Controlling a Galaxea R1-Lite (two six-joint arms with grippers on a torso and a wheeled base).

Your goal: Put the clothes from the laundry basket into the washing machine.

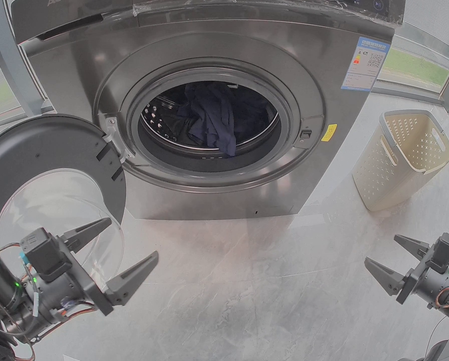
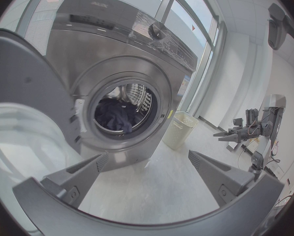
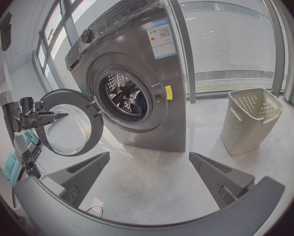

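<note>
Three cameras, one target

Head camera looks forward and down on the washer [image 1: 209, 204] from close by. Each wrist camera sits low, facing it aslant from its own side. All share the drum mouth [image 1: 154, 116] and basket [image 1: 384, 176].

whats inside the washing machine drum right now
Dark blue clothes heaped in the drum, reaching its front rim. Whatever lies under or behind the heap is covered.

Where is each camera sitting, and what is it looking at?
Head view: on the head, looking down at the washing machine; left end effector, right end effector show.
Left wrist view: left wrist, facing clothes in the drum; own fingers show.
Right wrist view: right wrist, facing the machine; own fingers show.
Shared: all see the laundry basket.
</note>
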